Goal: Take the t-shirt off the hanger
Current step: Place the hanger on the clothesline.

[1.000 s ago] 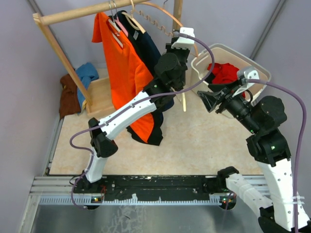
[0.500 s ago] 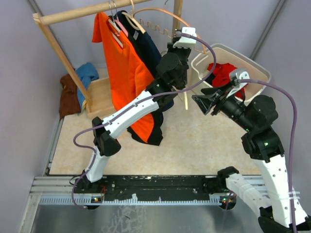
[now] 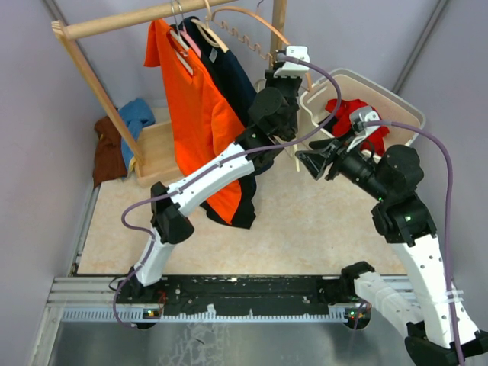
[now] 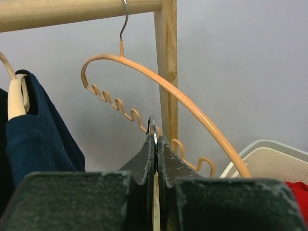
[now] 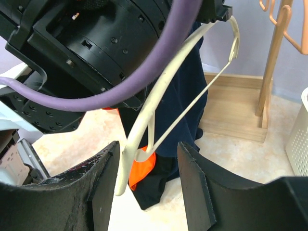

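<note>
- The left gripper (image 4: 155,139) is seen raised beside the wooden rail (image 4: 72,12), its fingers pressed together on the metal hook of a cream hanger (image 5: 144,115).
- No garment is carried by the cream hanger; it is held dangling below the left wrist, with its lower end lying between the fingers of the right gripper (image 5: 148,149).
- The right gripper is held part open; whether the hanger is touched by either finger cannot be told.
- The orange t-shirt (image 3: 200,114) is found hung from the rail on a hanger of its own, left of the left arm.
- The navy t-shirt (image 3: 232,76) is hung just behind it, on a pale hanger, and is partly hidden by the arm.
- A bare peach hanger (image 4: 159,84) with a wavy lower edge is hooked on the rail near the upright post.
- A white basket (image 3: 396,107) is set at the right of the table, and a red garment (image 3: 349,114) is seen lying in it.
- Blue and brown cloths (image 3: 122,133) are piled at the left foot of the rack.
</note>
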Robot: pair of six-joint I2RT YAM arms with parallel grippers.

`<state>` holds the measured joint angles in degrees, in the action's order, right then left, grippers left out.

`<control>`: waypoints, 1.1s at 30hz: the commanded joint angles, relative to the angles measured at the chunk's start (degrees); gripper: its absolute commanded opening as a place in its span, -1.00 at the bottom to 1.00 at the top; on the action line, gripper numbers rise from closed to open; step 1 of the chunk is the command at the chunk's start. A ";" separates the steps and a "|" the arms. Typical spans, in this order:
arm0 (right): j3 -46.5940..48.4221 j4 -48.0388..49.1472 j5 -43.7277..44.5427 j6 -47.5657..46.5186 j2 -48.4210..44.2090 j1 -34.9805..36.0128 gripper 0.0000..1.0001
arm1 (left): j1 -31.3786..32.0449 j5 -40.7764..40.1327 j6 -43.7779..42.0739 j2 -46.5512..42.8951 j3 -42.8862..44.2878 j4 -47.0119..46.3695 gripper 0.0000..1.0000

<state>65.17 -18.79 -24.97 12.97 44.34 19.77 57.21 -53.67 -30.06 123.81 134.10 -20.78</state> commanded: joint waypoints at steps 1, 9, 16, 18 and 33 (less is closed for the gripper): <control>-0.10 3.13 -0.70 1.06 -0.04 0.58 0.03 | -0.26 -1.21 -1.71 0.79 0.86 -5.21 -1.00; -0.52 3.14 0.43 1.23 1.28 1.29 0.02 | -0.17 -1.77 -2.20 1.10 1.05 -6.12 -1.00; -1.42 5.41 2.35 2.00 2.41 2.65 -0.07 | 0.23 -2.46 -2.58 0.99 1.22 -6.84 -1.00; -1.53 5.63 3.38 2.06 2.79 3.10 -0.11 | 0.42 -2.47 -2.97 1.12 1.24 -7.23 -1.00; -3.84 8.47 10.02 3.02 4.05 3.86 -0.43 | 2.69 -2.59 -4.32 1.47 1.27 -8.49 -1.00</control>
<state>61.56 -14.11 -18.00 15.53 48.23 22.90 58.70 -56.40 -33.50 124.88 134.10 -26.22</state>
